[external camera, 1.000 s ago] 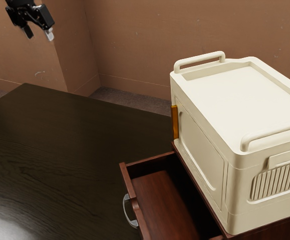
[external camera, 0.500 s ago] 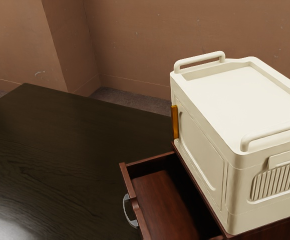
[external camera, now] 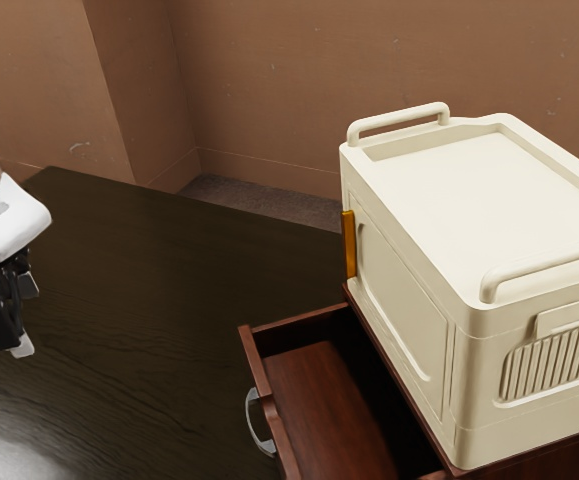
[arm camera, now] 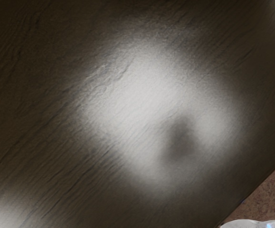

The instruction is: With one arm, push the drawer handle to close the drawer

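The tabletop (external camera: 139, 290) is dark brown wood with wavy grain, its surface catching a pale sheen at the exterior view's lower left; the wrist view shows the same grain under a broad, soft glare with a dim smudge in it. Behind stand scuffed, terracotta-brown walls (external camera: 269, 80) with a jutting corner, and below them lies a dull, mottled brown floor (external camera: 259, 198). The drawer (external camera: 319, 400) stands open, its reddish wood front extended toward the exterior view's left from a matching cabinet (external camera: 529, 464). On that front sits the drawer handle (external camera: 259, 422), a smooth, bowed piece of silvery metal. On the cabinet rests a cream box (external camera: 499, 210) with rounded corners, a recessed top, two rounded bars, moulded side panels and a ribbed grille; an amber-coloured strip (external camera: 349, 244) runs upright at one corner. The white arm (external camera: 4, 220) enters from the exterior view's left, and the black claw (external camera: 18, 342) points down over the tabletop, well apart from the drawer handle. I cannot tell whether the claw is wide or narrow.
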Motion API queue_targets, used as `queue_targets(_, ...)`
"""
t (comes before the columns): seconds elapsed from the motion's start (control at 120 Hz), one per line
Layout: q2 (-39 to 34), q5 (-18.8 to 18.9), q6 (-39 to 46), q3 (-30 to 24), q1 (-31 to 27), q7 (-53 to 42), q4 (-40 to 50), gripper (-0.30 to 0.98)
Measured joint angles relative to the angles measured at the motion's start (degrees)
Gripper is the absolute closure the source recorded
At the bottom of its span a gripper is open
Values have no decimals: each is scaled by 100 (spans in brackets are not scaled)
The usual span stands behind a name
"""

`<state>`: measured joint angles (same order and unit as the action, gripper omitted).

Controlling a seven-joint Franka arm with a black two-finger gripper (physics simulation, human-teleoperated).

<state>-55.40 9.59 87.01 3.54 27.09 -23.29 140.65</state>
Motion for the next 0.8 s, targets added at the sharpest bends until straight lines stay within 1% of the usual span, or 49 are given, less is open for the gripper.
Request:
queue_targets(0.133,18,-133,435,6,137,-122,544,7)
queue_targets(0.25,83,-269,857,-3,268,-208,899,18)
queue_targets(0.35,217,-380,1192,-24,358,-264,1055,30)
queue_targets(0.5,540,-541,1609,-68,506,-300,1145,54)
queue_targets(0.575,636,-577,1744,-90,593,-275,1150,63)
queue_targets(0.675,865,-657,1901,-105,660,-229,1157,70)
queue_targets(0.8,1215,-715,2112,-106,836,-96,1160,74)
